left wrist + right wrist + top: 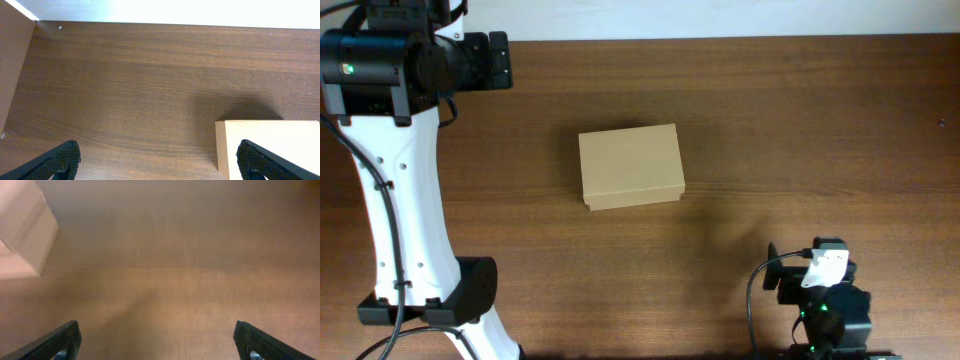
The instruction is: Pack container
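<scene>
The container [630, 165], a small tan cardboard box with its lid shut, sits near the middle of the brown table. It shows at the lower right of the left wrist view [270, 145] and blurred at the upper left of the right wrist view [25, 230]. My left gripper [159, 162] is open and empty, held high at the far left of the table, away from the box. My right gripper [157, 342] is open and empty over bare table, near the front edge to the right of the box. No tape rolls are in view.
The left arm's white body [405, 200] and base stand along the table's left side. The right arm's base [820, 300] sits at the front right edge. A white wall borders the table's far edge [165, 10].
</scene>
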You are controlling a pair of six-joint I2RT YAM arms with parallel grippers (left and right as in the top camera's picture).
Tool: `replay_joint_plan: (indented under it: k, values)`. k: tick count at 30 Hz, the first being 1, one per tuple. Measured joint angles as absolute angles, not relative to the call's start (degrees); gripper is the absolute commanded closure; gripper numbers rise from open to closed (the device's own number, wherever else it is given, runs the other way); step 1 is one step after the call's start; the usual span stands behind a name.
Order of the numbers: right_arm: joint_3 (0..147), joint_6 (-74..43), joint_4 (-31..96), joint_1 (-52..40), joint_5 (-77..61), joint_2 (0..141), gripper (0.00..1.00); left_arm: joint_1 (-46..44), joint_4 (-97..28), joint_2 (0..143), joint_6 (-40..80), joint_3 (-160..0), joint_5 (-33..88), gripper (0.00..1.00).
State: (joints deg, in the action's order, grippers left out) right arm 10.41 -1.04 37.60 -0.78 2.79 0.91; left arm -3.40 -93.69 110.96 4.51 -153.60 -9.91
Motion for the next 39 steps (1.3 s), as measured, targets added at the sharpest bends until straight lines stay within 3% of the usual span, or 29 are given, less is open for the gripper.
replay_joint_plan:
  k: [16, 21, 26, 29, 34, 39]
  values:
    - [9.5, -1.0, 38.3, -0.8, 2.8, 0.8, 0.01, -4.4, -93.6, 109.1, 4.5, -151.0, -10.0, 0.0]
    - [9.5, -1.0, 38.3, -0.8, 2.8, 0.8, 0.01, -9.2, -93.6, 97.6, 4.5, -139.4, -9.9, 0.0]
    - [9.5, -1.1, 38.3, -0.8, 2.8, 0.8, 0.01, -10.1, -91.4, 76.6, 4.1, -120.4, -11.1, 0.0]
    - [9.5, -1.0, 38.3, -0.8, 2.8, 0.8, 0.01, -10.1, -76.1, 64.3, 3.7, -107.1, -15.3, 0.0]
    - [9.4, -1.0, 38.3, -0.8, 2.7, 0.8, 0.01, -9.2, -34.6, 44.9, 3.2, -81.3, -23.4, 0.0]
    - [9.4, -1.0, 38.3, -0.8, 2.8, 0.8, 0.01, -6.2, -6.7, 26.7, 2.9, -57.8, -27.1, 0.0]
